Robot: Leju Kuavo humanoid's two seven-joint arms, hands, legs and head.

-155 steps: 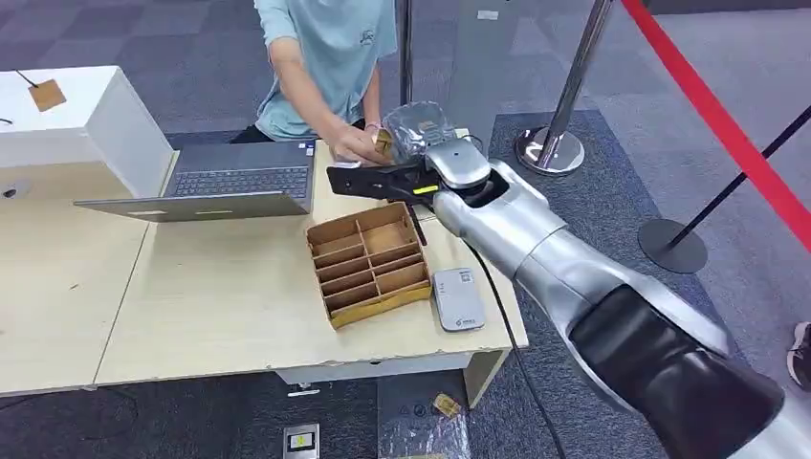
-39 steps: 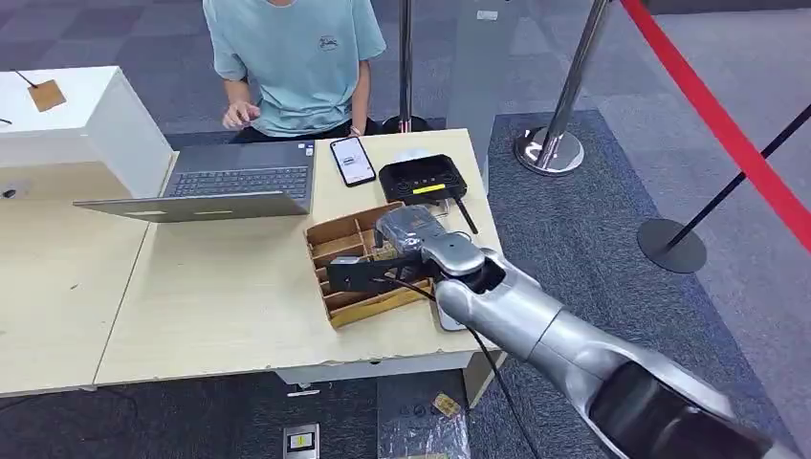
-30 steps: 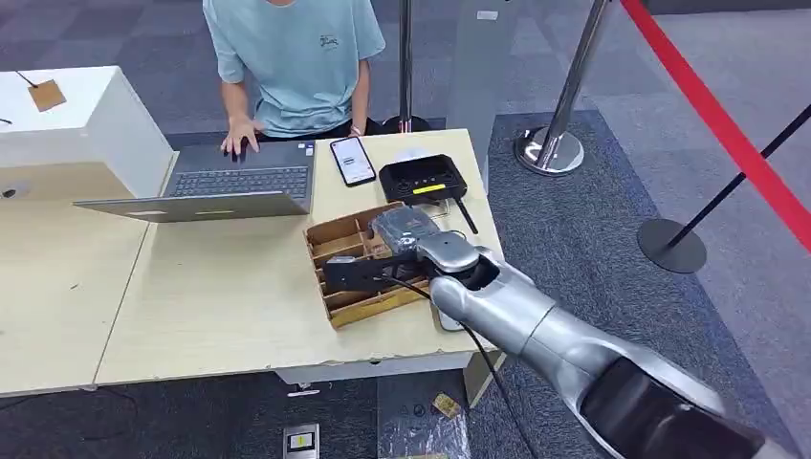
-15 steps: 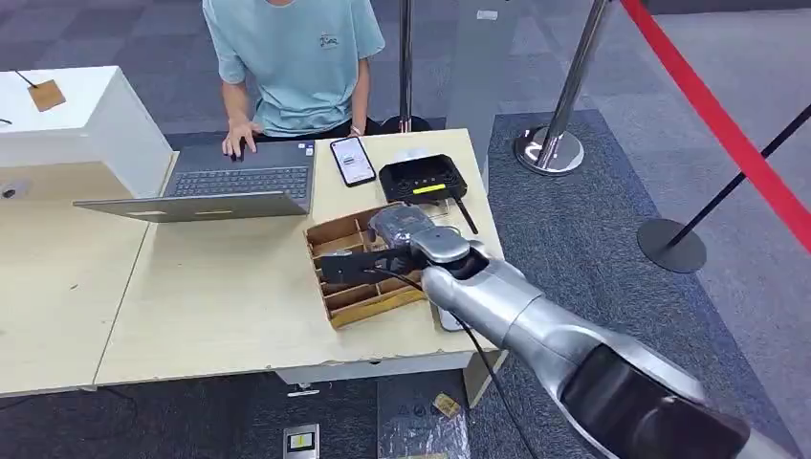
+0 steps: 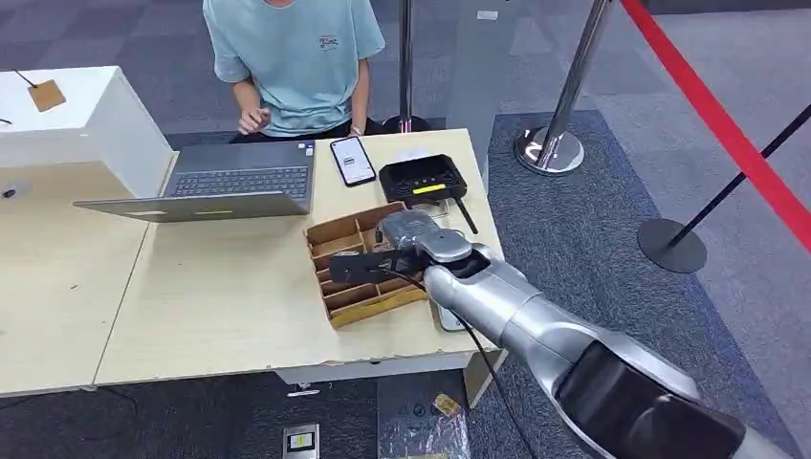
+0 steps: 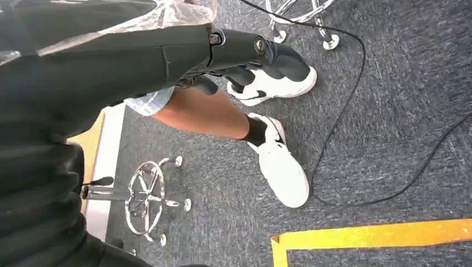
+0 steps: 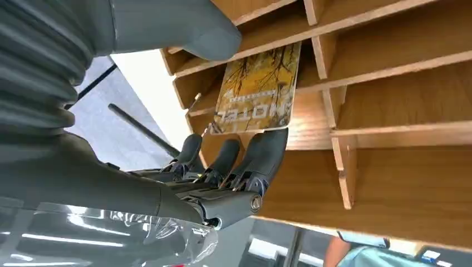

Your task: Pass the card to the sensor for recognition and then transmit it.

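Pale wood forms the table (image 5: 220,306), and on it, near its right end, sits the brown cardboard divider box (image 5: 366,266) with its rows of narrow slots; a black box-shaped device (image 5: 422,179) stands beyond it, and a small grey reader (image 5: 448,318) lies just beside the box on the near right, largely hidden by the silver forearm. The right hand (image 5: 375,263) hangs directly over the box, reaching across it from the right. In the right wrist view the card (image 7: 257,90), yellow with tree print and lettering, rests at a slot, no longer gripped, with the thick thumb above and the dark fingers (image 7: 261,153) below, and it points away from the hand toward the slots, its long axis running along the line of the fingers, its far end apparently at or just inside a compartment, though I cannot tell whether it touches the dividers. So the card lies ahead of the right hand. The left hand (image 6: 111,61) hangs by the floor, well away, its dark fingers extended with nothing between them.
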